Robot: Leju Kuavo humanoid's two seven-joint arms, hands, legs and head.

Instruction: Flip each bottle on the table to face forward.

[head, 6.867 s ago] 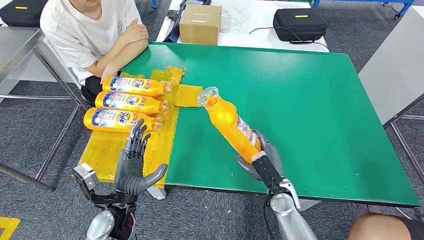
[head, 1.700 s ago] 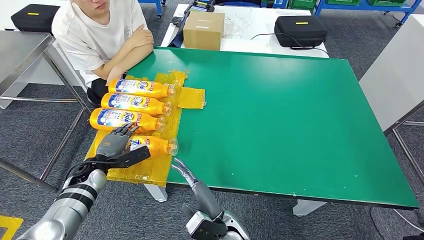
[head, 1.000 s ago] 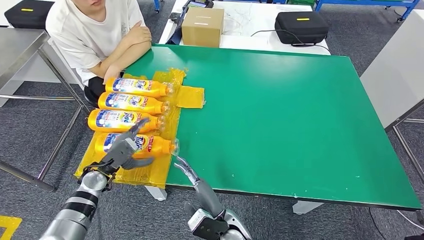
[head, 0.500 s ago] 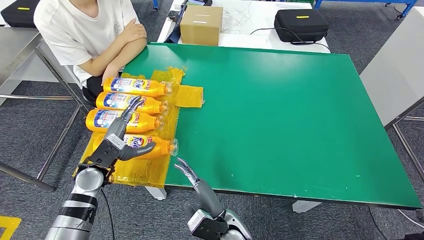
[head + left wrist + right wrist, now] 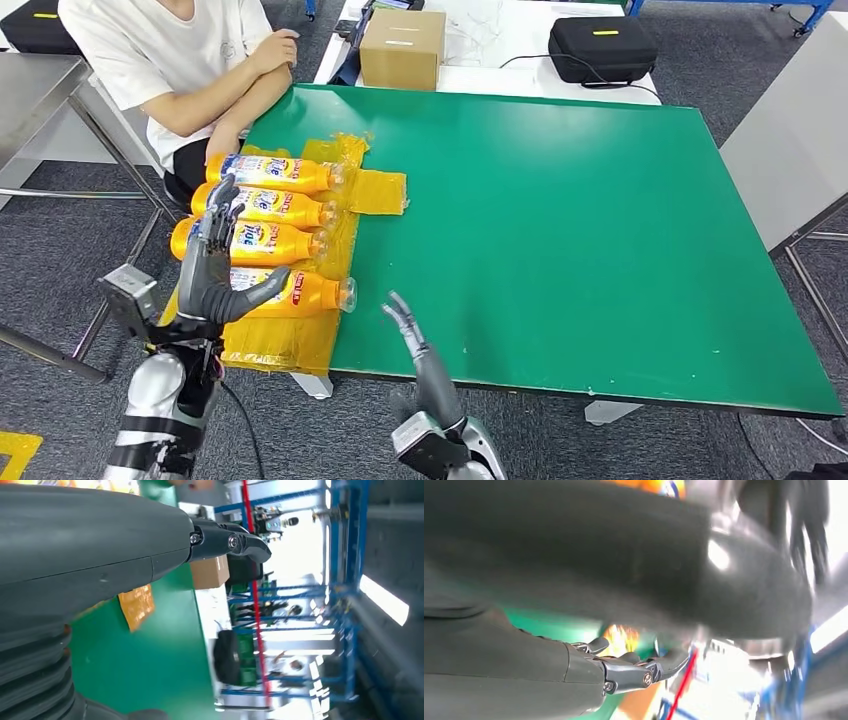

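Note:
Several orange detergent bottles lie side by side on a yellow sheet [image 5: 375, 190] at the left end of the green table [image 5: 560, 220], labels up and caps pointing right. The nearest bottle [image 5: 300, 294] lies by the front edge, another bottle [image 5: 262, 241] just behind it, and the farthest bottle [image 5: 275, 172] near a seated person. My left hand [image 5: 214, 270] is raised upright in front of the row, fingers spread, holding nothing. My right hand [image 5: 408, 325] hovers at the table's front edge, fingers straight and empty. The left wrist view shows the thumb [image 5: 230, 540] extended.
A person [image 5: 190, 60] sits at the table's far left corner, arms folded on its edge. A cardboard box [image 5: 402, 48] and a black case [image 5: 600, 45] stand on the white table behind. A steel table [image 5: 40, 90] is at the left.
My left hand has let go of the nearest bottle, now lying in the row, and lifted upright with fingers spread. My right hand rose slightly at the front edge.

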